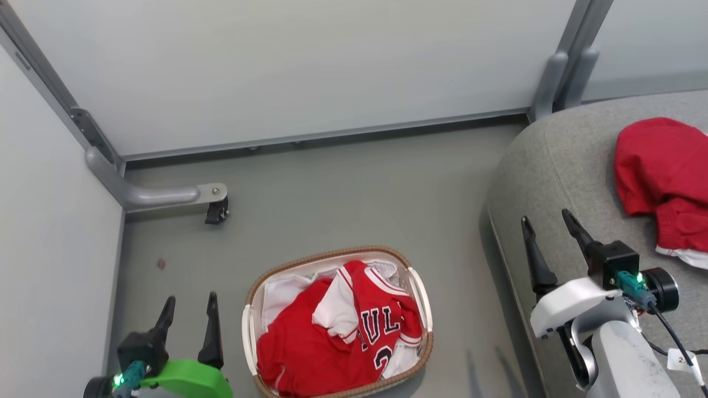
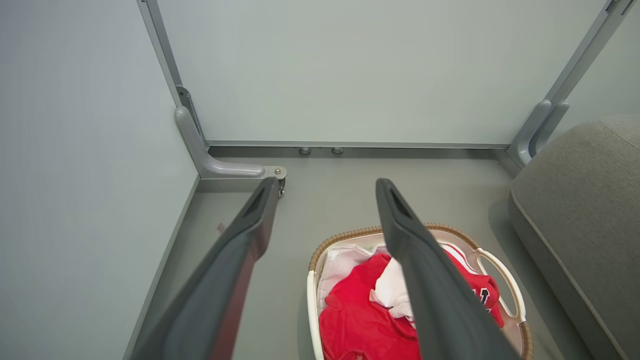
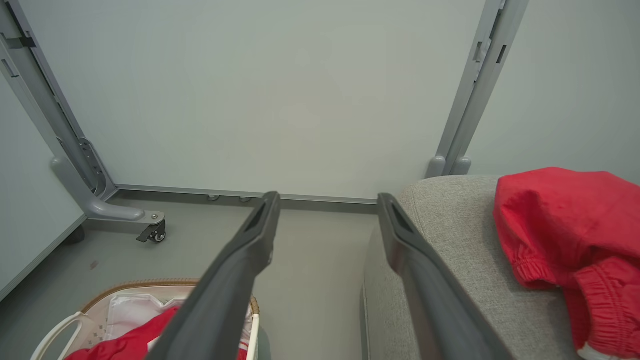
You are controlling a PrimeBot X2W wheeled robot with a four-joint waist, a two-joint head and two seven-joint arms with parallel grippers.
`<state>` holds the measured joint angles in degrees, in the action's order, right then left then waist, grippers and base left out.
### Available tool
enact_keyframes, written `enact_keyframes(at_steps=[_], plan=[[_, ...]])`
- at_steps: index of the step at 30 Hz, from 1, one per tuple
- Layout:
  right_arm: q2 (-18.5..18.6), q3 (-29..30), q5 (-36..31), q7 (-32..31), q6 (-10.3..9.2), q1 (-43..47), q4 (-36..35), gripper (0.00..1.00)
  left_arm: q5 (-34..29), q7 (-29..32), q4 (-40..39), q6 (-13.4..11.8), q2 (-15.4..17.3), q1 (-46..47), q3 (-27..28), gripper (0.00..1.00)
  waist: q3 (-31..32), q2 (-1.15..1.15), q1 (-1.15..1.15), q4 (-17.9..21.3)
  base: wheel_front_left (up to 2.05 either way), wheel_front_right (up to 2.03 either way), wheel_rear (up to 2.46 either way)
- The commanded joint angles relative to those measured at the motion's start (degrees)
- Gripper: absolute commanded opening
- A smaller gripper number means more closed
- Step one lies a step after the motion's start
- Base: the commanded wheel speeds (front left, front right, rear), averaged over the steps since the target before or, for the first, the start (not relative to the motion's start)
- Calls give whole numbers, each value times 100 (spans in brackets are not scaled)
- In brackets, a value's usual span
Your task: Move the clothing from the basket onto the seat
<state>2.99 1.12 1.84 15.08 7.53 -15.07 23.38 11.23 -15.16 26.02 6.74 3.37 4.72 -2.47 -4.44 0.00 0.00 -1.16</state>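
A jersey (image 1: 381, 315) and a shirt (image 1: 298, 354), 2 red garments, lie crumpled in the basket (image 1: 326, 255). They are likely soft and light, best pinched at a raised fold. The left gripper (image 1: 189, 301) and right gripper (image 1: 546, 216) flank the basket, fingers spread wide, empty.

A basket (image 1: 332, 255) on the floor (image 1: 332, 193) holds a red jersey (image 1: 381, 315) and a red shirt (image 1: 298, 348). Another red garment (image 1: 661, 166) lies on the grey seat (image 1: 558, 166). The left gripper (image 1: 191, 298) beside the basket and the right gripper (image 1: 545, 216) over the seat's edge are empty, fingers apart.
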Motion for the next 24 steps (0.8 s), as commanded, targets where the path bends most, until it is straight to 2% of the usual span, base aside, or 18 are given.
enact_keyframes(at_steps=[1,13,20,24], plan=[[27,-14,49,14,-8,121,-8,100,-31,1,-7,24,4,-159,68,100,219,0,0,-73,0,0,0],[6,-30,76,14,-8,544,-61,100,-42,2,-25,68,-39,-536,293,100,432,0,0,-71,0,0,0],[4,-15,93,14,-8,558,-75,100,118,2,-53,72,-42,-593,158,100,404,0,0,-32,0,0,0],[3,-32,108,14,-8,386,-172,100,272,2,-30,78,-40,-405,-1,100,173,0,0,32,0,0,0]])
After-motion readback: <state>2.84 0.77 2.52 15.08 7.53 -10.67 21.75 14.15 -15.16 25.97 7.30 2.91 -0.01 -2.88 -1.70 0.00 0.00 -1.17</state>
